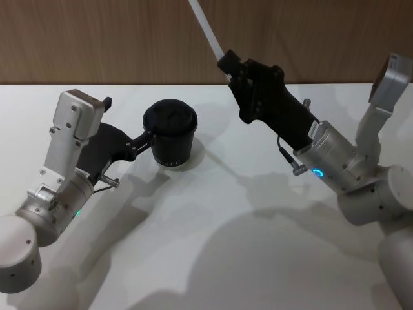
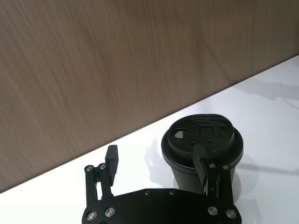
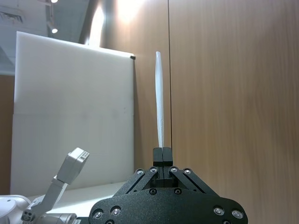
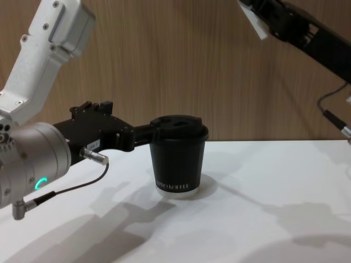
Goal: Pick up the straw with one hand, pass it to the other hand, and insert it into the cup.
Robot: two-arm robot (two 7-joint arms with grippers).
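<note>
The black lidded cup (image 1: 170,139) (image 4: 178,159) stands upright on the white table, left of centre. My left gripper (image 1: 127,119) (image 2: 156,161) is open beside it, with one finger (image 2: 201,161) at the rim of the cup (image 2: 203,144) and the other finger (image 2: 112,158) out over bare table. My right gripper (image 1: 226,62) (image 3: 162,151) is raised high, up and to the right of the cup, and is shut on the thin white straw (image 1: 205,26) (image 3: 160,102). The straw points up and away from the gripper. Its short lower end (image 4: 255,24) sticks out below the fingers.
A wood-panelled wall (image 1: 97,39) rises behind the table's far edge. A dark cable with a silver plug (image 1: 290,158) hangs at the right wrist. Bare white table (image 1: 226,226) stretches in front of and to the right of the cup.
</note>
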